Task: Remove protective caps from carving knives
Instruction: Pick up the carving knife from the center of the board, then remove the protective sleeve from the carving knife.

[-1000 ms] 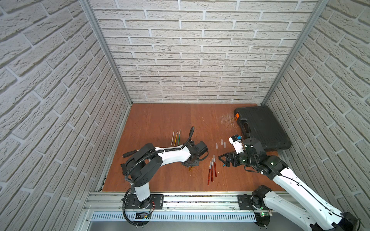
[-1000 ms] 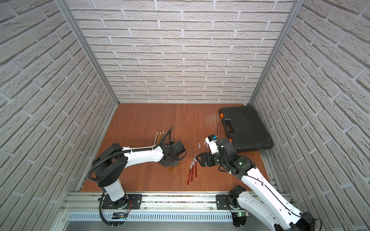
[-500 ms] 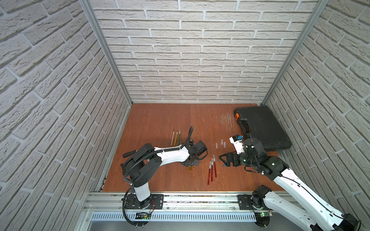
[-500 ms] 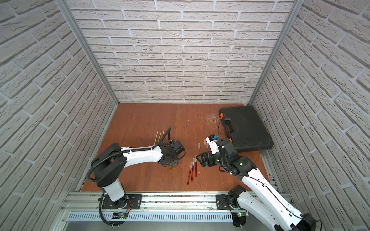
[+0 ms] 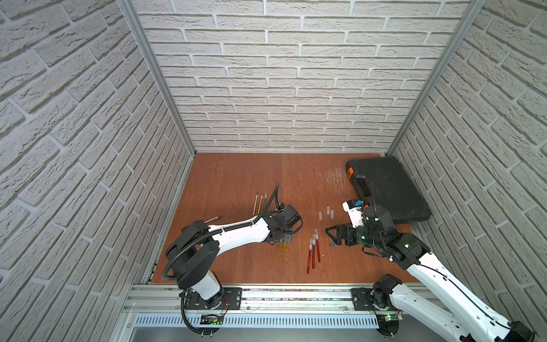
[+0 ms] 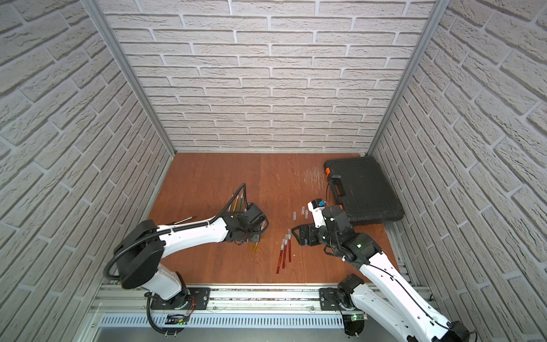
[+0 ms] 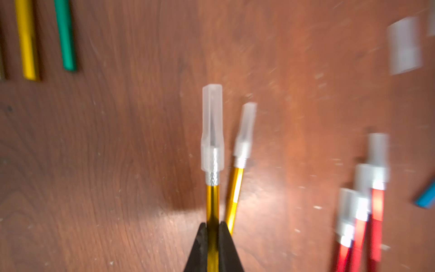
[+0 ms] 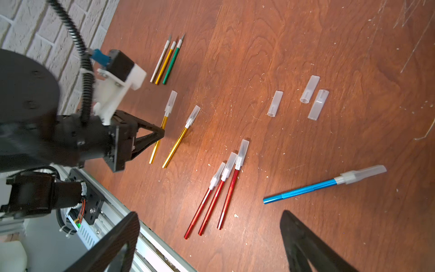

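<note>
Left tool: left gripper point(image 7: 213, 235) has its jaws pinched tight on the handle of a gold knife point(image 7: 212, 205), below the knurled collar.
Long axis: the gold knife runs straight out from the fingertips. Its capped end points away from the gripper toward the back wall, and its tail points toward the front rail point(image 5: 266, 291).
Cap: protective cap point(image 7: 212, 127) is fully seated over blade and collar, and the blade shows faintly through it.
Table contact: cannot tell whether the held knife is lifted or resting.
Neighbour: second gold knife point(image 8: 175, 148), capped, lies just beside the held one on the right arm's side, nearly parallel and not touching.
Red group: three red knives point(image 8: 213, 200), all capped and packed close, have their caps toward the back wall. They lie between the two grippers.
Blue knife point(image 8: 303, 189): capped, lying at an angle to the red group, beneath the right gripper.
Right tool: right gripper point(image 5: 331, 236) has its jaws spread wide with nothing between them, and hangs above the table near the red group.
Loose caps: three loose caps point(image 5: 325, 213) lie on the wood behind the red group, apart from both grippers.
Bare row: three uncapped knives point(image 5: 260, 204) in silver, gold and green lie side by side with blades toward the back wall, just behind the left gripper.
Room: the table point(image 5: 236, 177) is open toward the back and left walls. A black case point(image 5: 387, 189) fills the right rear corner.
</note>
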Motion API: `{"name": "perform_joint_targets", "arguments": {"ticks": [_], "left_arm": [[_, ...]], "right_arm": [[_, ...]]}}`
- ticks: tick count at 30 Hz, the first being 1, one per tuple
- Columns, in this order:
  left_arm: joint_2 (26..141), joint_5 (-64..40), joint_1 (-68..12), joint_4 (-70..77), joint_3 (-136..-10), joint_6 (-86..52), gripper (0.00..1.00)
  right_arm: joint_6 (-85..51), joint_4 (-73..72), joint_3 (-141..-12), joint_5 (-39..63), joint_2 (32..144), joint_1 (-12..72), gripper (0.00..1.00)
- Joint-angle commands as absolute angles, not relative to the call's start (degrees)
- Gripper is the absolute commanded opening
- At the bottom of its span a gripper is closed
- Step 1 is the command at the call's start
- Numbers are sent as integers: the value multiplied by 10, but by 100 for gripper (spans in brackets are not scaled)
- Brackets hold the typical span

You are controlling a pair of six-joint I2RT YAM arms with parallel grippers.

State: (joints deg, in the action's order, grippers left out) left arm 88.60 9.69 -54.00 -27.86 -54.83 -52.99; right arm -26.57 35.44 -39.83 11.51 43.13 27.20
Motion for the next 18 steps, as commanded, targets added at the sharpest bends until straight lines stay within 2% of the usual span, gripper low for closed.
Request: {"name": "perform_joint_targets", "arguments": {"ticks": [1,8,18], "left_arm": [[850,58,-536,-221,-529,-500,5],[808,-34,-540,-69,-474,-468,3],[818,-90,-578,81,-438,-467,3]], "right_arm": [[-305,298,-386,128,429,276,92],[-379,244,-399,149,483,275,88],[-420,154,-426,189,609,276,81]]}}
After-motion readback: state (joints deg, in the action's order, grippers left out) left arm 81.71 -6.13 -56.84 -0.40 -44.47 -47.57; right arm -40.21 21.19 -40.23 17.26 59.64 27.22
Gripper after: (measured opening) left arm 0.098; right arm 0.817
